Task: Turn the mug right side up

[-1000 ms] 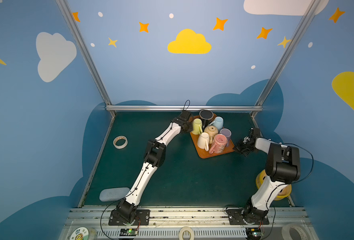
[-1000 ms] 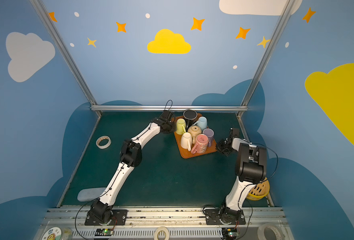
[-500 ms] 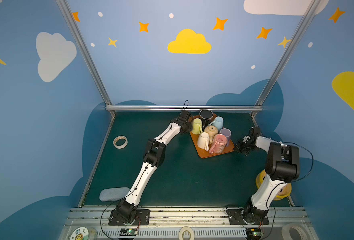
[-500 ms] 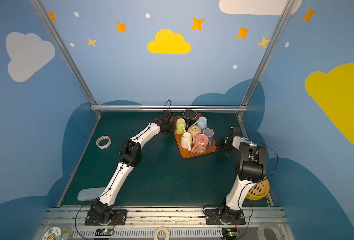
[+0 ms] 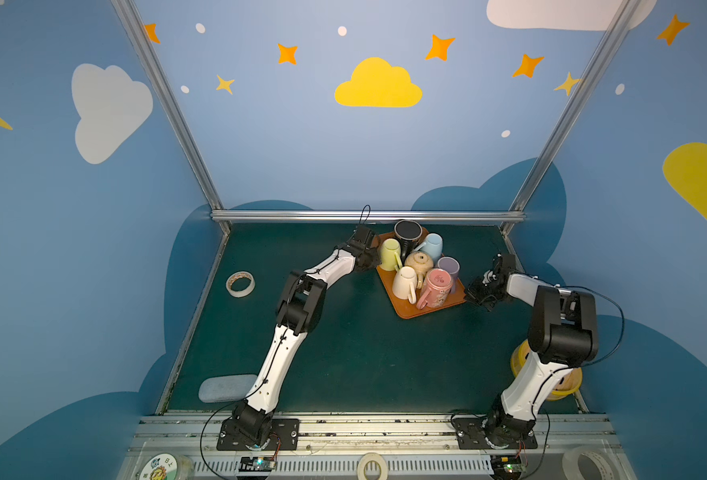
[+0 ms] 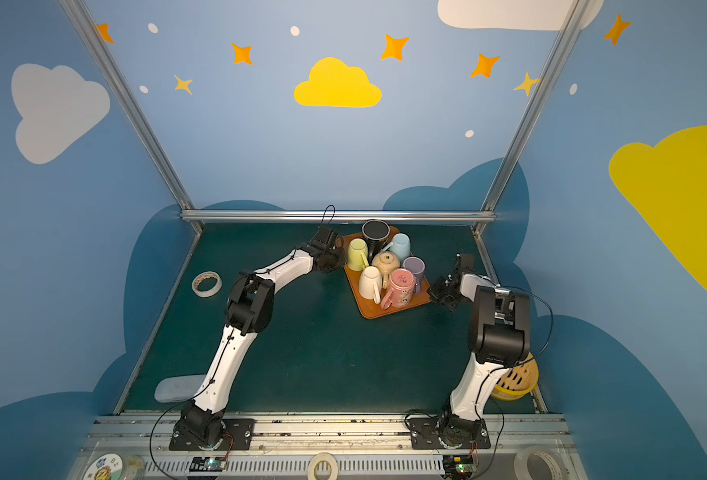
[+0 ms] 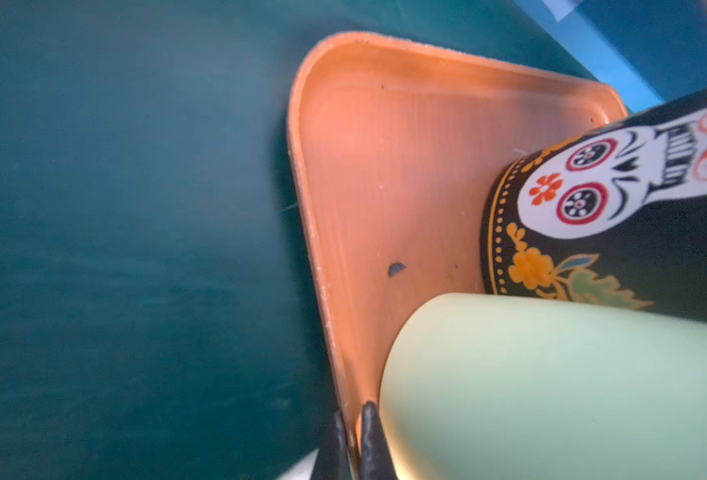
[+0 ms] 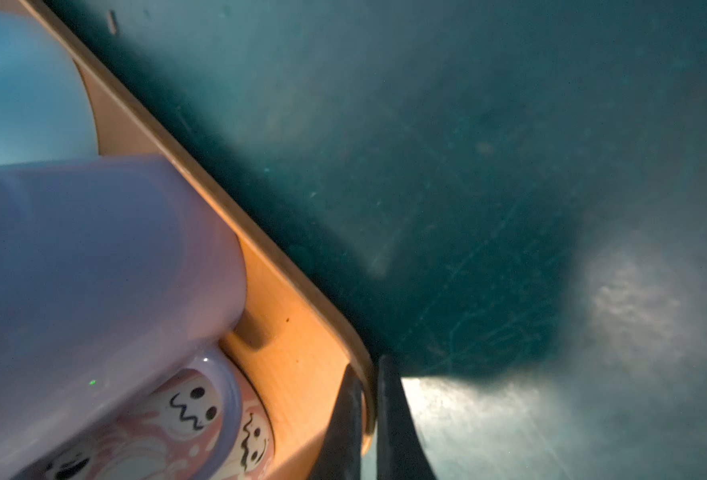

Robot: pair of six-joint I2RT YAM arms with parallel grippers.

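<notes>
**Left hand** [image 7: 352, 419]: pressed shut on the rim of the orange tray [image 7: 389, 137], with one fingertip inside the rim and one outside, at the corner beside the yellow-green mug [image 7: 551, 395].

**Right hand** [image 8: 368, 368]: pinched on the same rim at the opposite corner, near the lavender mug [image 8: 94, 270] and the pink ghost mug [image 8: 185, 411].

**Mugs on tray:** seven, crowded together. Besides the three listed, there are a black skull mug [image 5: 408, 232], a light blue mug [image 5: 433, 245], a beige mug [image 5: 419, 262] and a white mug [image 5: 404, 284]. All are judged to stand base-up, and the skull print is seen inverted. Which mug is meant cannot be told.

**Progress:** no mug is held and none has been turned. Only the tray is gripped, and it rests on the green counter [image 5: 343, 353]. The whole turn is left to do.

**Change from earlier frames:** the right hand is found slightly further left, still at the same tray corner, and both hands have been drawn tighter. The tray and mugs have shifted slightly left and toward the front.
</notes>
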